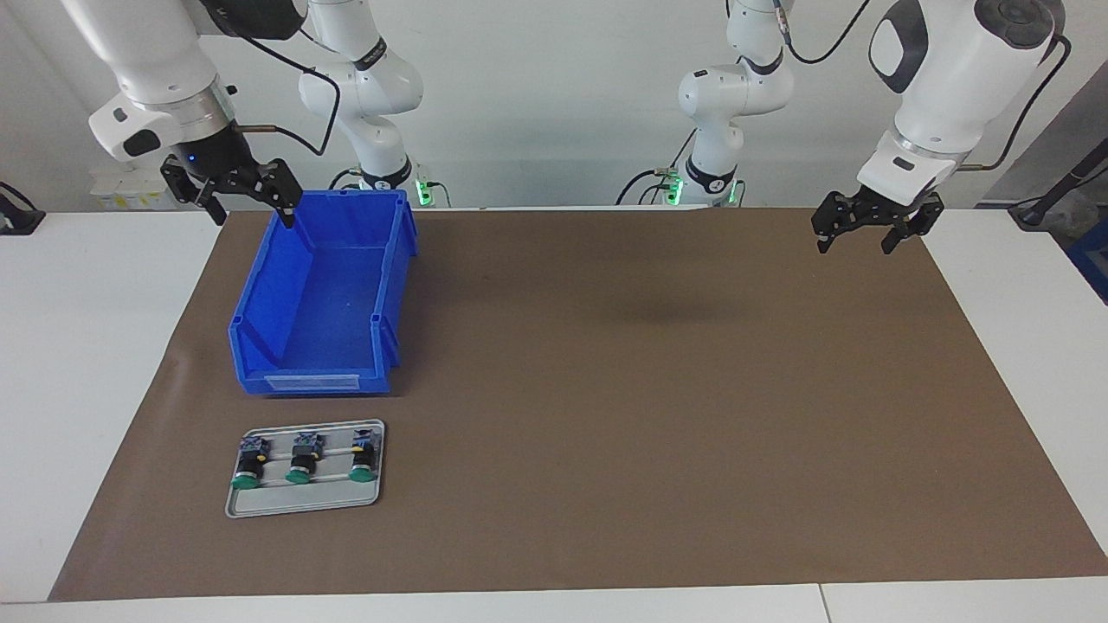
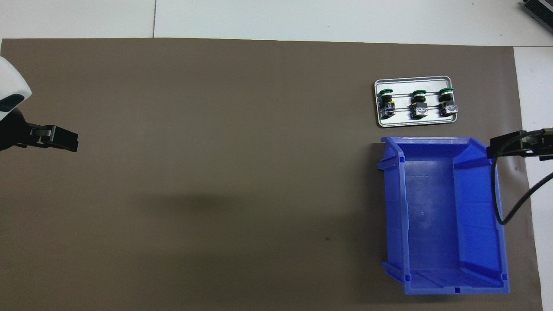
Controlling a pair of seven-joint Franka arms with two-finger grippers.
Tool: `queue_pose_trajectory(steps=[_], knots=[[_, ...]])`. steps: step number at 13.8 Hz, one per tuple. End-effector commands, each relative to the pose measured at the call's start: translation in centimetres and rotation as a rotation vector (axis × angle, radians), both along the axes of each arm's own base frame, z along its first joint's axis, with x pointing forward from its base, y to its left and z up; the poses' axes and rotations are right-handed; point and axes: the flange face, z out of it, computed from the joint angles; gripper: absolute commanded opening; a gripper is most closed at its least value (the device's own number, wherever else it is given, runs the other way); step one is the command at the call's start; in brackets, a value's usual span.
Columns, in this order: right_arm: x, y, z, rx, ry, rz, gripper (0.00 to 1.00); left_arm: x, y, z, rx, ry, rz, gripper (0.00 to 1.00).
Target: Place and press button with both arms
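Toward the worktop's right-arm end, three buttons (image 1: pixel 299 459) sit untouched on their tray (image 1: pixel 305 499); both arms' jaws hang open, empty; nothing done yet.

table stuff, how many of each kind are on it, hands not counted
green-capped buttons: 3, lying side by side on the tray
grey metal tray: 1
blue bin: 1, nothing in it
brown mat: 1
total: 6
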Motion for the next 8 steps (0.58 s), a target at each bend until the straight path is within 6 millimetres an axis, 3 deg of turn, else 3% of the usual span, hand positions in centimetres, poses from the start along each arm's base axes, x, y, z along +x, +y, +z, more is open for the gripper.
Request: queue_pose_trajectory(steps=[1,6,8], knots=[[-0.4,-0.5,0.2,0.010,0.002,0.003,1.00,-1.0,-0.1,-0.1,-0.008,0.001,0.015,1.00],[-0.3,-0.9,0.2,-0.017,-0.003,0.040,1.00,-1.0,-0.4,-0.3,-0.066,-0.002,0.020,1.00],[0.8,-1.0,-0.6,-0.020,-0.064,0.100,1.00,-1.1,-0.6,-0.4,-0.072,0.003,0.016,1.00]])
